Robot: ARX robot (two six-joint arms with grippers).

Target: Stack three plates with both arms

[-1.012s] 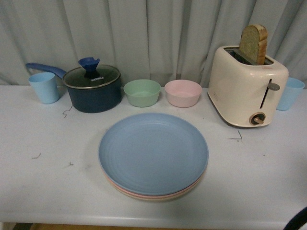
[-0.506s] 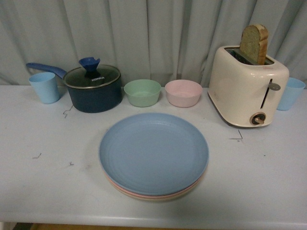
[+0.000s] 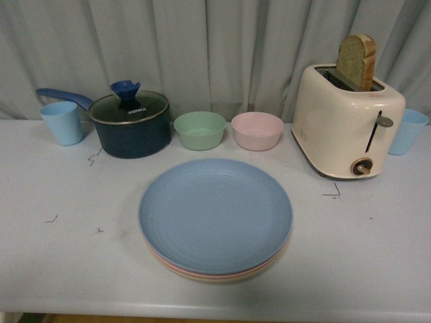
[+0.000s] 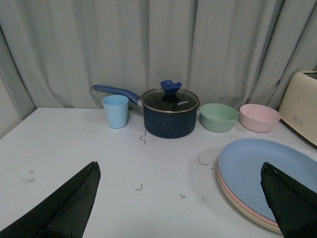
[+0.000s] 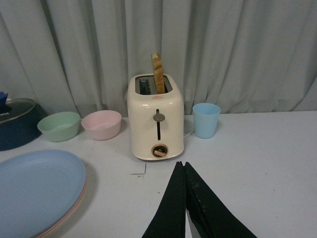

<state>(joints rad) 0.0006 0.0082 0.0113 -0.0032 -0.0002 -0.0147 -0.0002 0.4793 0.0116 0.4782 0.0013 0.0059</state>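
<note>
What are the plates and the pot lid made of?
The blue plate on top of the stack looks like matte plastic, maybe wheat-straw type: a dull surface with no shine. The pot lid seems to be glass with a metal rim: it looks see-through and reflects light.

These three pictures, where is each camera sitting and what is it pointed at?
Front view: on the robot's body, facing the plates, pot and toaster; no arm shows.
Left wrist view: above the table's left part, facing the pot; open left gripper tips at the edges.
Right wrist view: facing the toaster; shut right gripper below.
All views share the plates.
</note>
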